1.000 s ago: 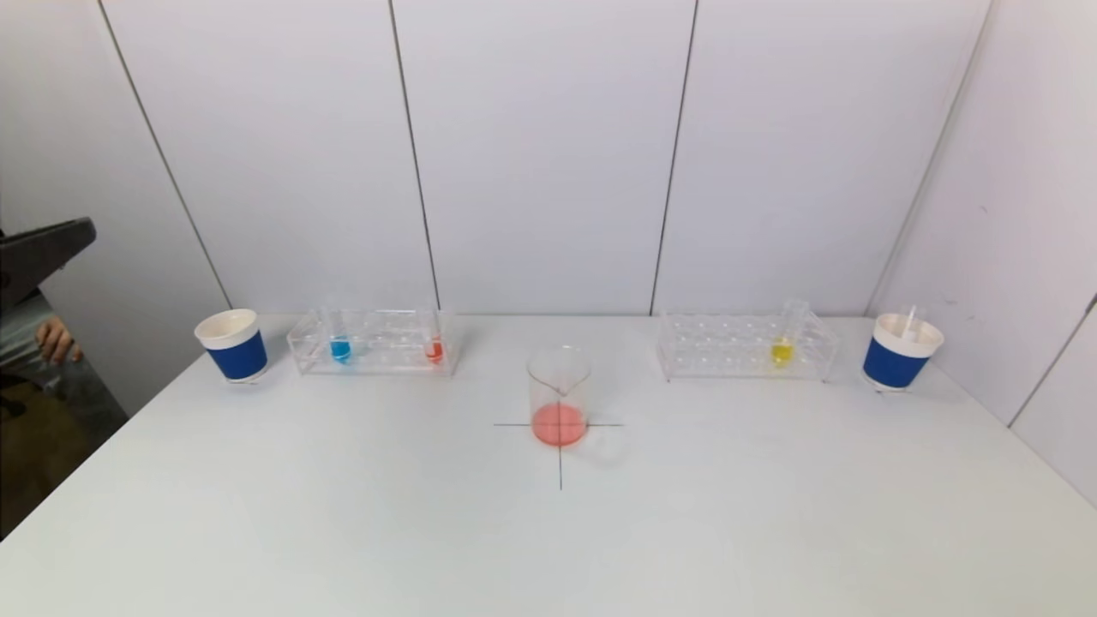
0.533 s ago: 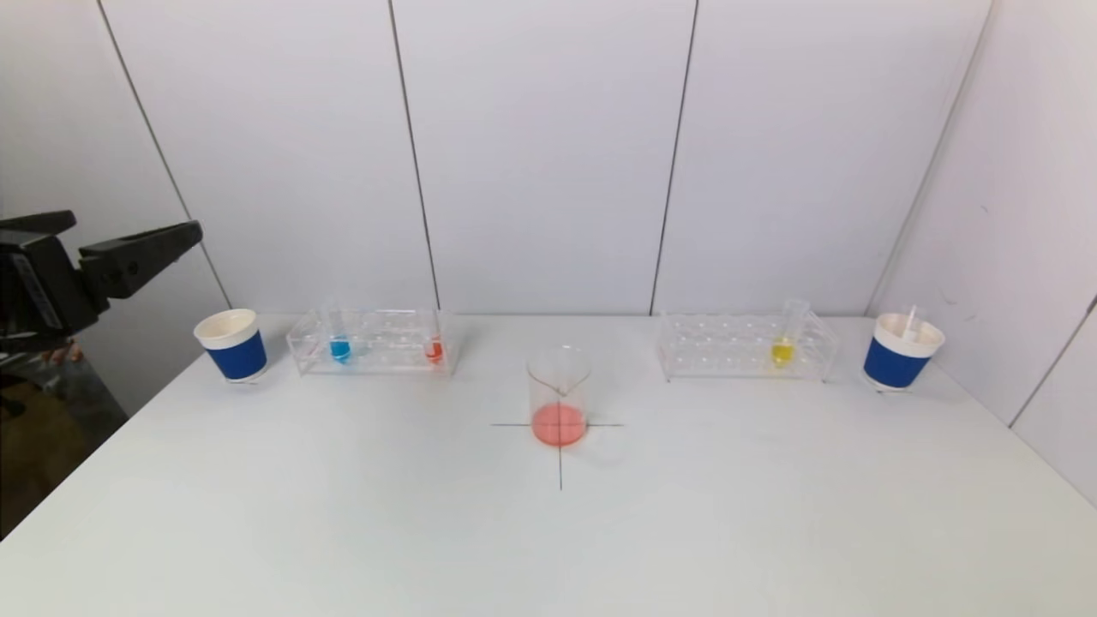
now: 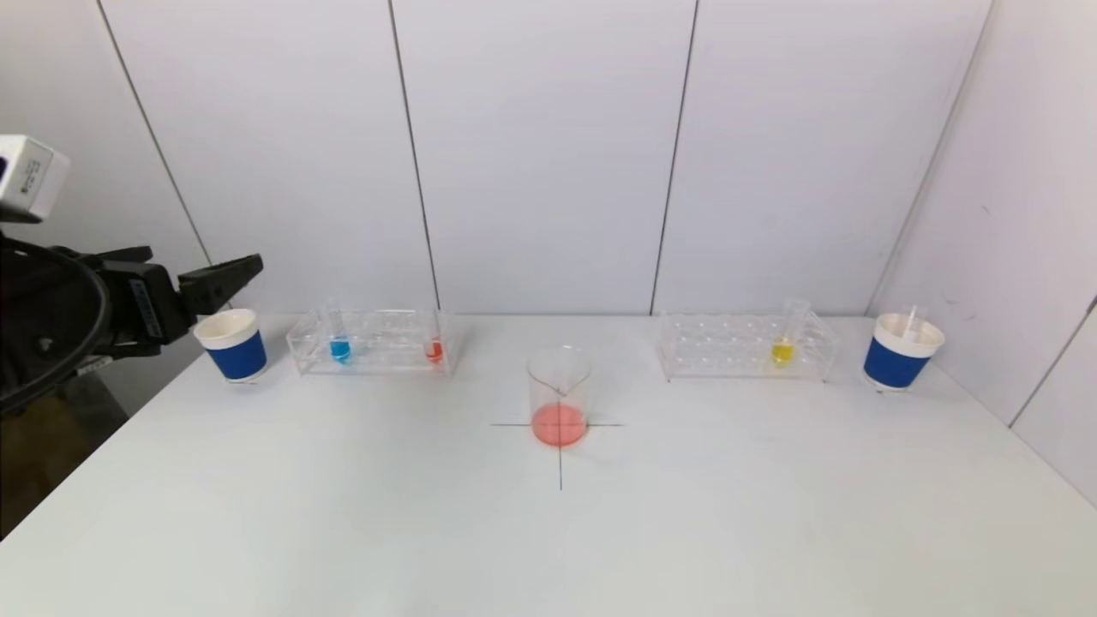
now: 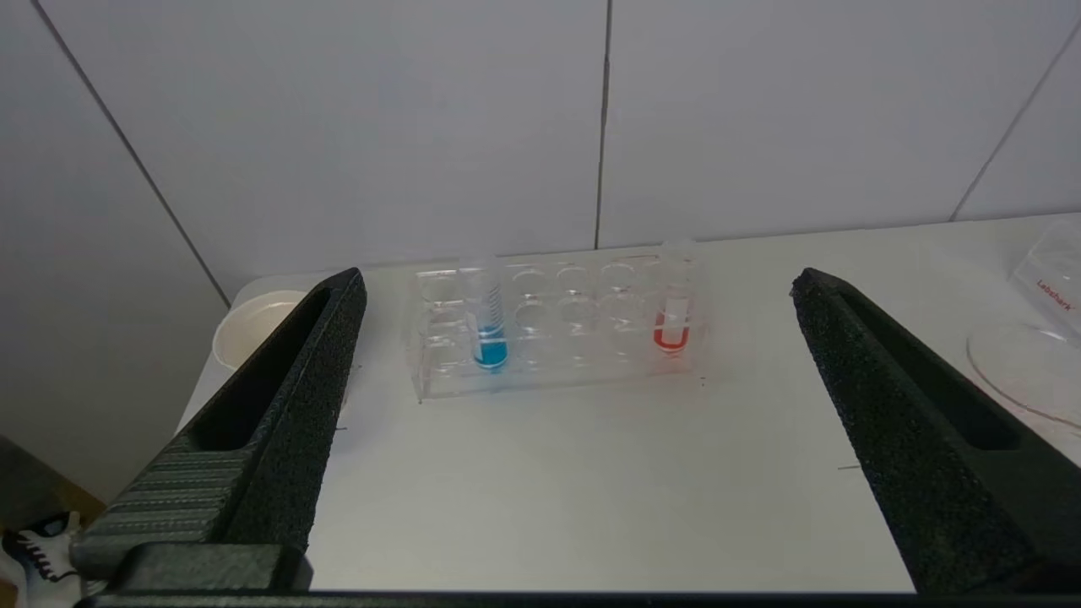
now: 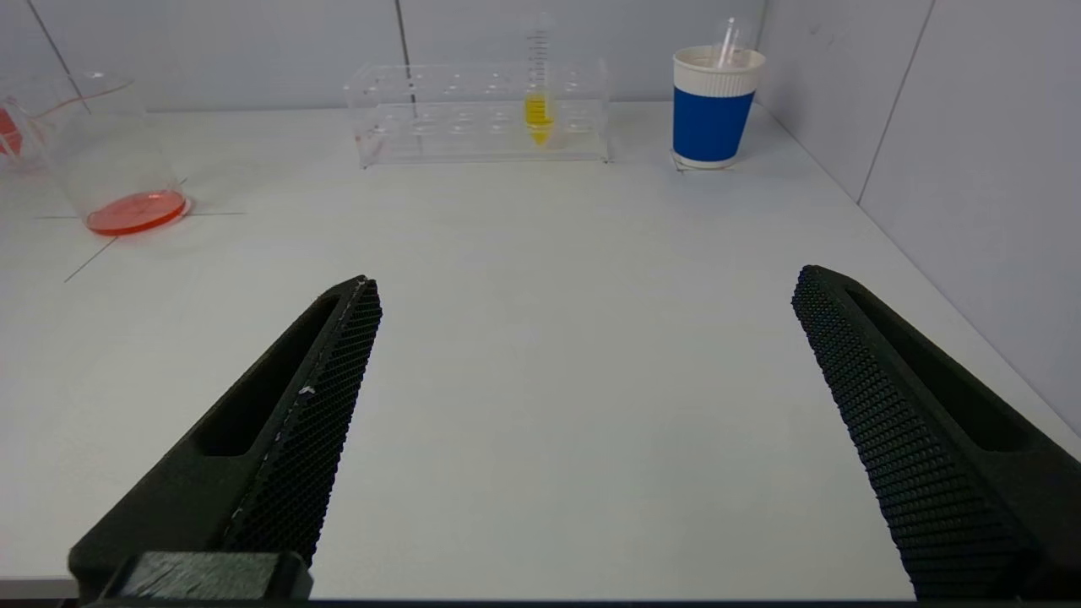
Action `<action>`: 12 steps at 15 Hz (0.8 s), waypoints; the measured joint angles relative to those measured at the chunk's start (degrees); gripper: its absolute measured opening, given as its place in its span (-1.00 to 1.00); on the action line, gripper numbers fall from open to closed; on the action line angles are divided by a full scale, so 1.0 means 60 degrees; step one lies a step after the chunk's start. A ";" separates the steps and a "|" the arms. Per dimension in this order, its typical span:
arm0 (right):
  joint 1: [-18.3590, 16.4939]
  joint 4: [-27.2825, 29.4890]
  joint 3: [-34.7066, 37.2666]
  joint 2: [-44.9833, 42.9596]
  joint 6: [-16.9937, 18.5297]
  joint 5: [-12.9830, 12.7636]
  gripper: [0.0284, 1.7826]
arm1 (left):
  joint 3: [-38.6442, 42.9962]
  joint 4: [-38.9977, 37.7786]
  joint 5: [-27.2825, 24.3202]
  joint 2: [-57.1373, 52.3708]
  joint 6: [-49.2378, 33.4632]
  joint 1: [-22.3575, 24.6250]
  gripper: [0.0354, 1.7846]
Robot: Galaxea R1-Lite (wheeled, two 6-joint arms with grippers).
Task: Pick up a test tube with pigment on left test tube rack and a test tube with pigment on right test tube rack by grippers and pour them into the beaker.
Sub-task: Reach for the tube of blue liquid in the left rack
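Nearest, the right gripper (image 5: 583, 439) hovers low over the bare surface (image 3: 548, 548), jaws wide apart. The beaker (image 3: 559, 396) sits centre. At ten o'clock, the left gripper (image 3: 218, 278), spread wide and empty, should line up squarely on the blue tube (image 3: 339, 338) in the left rack (image 3: 373, 343). At two o'clock, the yellow tube (image 3: 782, 338) waits in the right rack (image 3: 744, 347).

The left arm (image 3: 51, 317) is cut off by the head view's left edge. The right gripper (image 5: 583, 287) is out of the head view; its wrist view shows only two fingers, their bases cropped. In the left wrist view the beaker (image 4: 1034, 338) is cut by the edge, and a finger (image 4: 279, 397) partly hides the white cup (image 4: 249, 325)
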 joint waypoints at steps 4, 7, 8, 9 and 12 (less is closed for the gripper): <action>0.0000 0.0000 0.0000 0.0000 0.0000 -0.0002 0.99 | 0.0612 -0.1916 -0.1211 0.1241 -0.0079 0.0612 0.98; 0.0000 0.0000 0.0000 0.0000 0.0000 0.0000 0.99 | 0.0709 -0.2308 -0.1684 0.2028 -0.0163 0.0965 0.98; 0.0000 0.0000 0.0000 0.0000 -0.0004 -0.0002 0.99 | 0.0731 -0.2536 -0.1772 0.2274 -0.0152 0.1034 0.98; 0.0000 0.0000 0.0000 0.0000 0.0000 -0.0002 0.99 | 0.0768 -0.2885 -0.1845 0.2593 -0.0134 0.1109 0.98; 0.0000 0.0000 0.0000 0.0000 0.0000 0.0000 0.99 | 0.0900 -0.4364 -0.1906 0.3665 -0.0102 0.1282 0.98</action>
